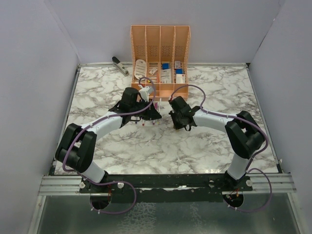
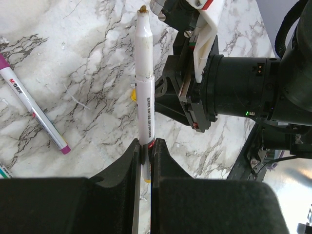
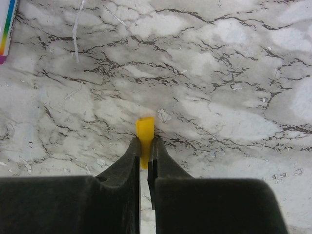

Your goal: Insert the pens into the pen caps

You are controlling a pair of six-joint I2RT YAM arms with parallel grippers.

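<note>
My left gripper (image 2: 145,147) is shut on a white pen (image 2: 145,87). The pen points away from the jaws, its small yellow-brown tip (image 2: 143,8) bare. My right gripper (image 3: 145,146) is shut on the yellow cap (image 3: 145,130), held just above the marble. In the top view the left gripper (image 1: 153,115) and right gripper (image 1: 176,117) hang close together at the table's middle, below the organizer. A purple-tipped pen (image 2: 35,111) lies on the marble left of the held pen. Another pen's end (image 2: 4,171) shows at the frame edge. Some other caps are in view.
A peach organizer (image 1: 160,46) with blue and white items stands at the back centre. A grey-black stapler (image 1: 120,65) lies to its left. The right arm's wrist (image 2: 234,85) is close beside the held pen. A rainbow-striped item (image 3: 8,27) lies at the top left of the right wrist view.
</note>
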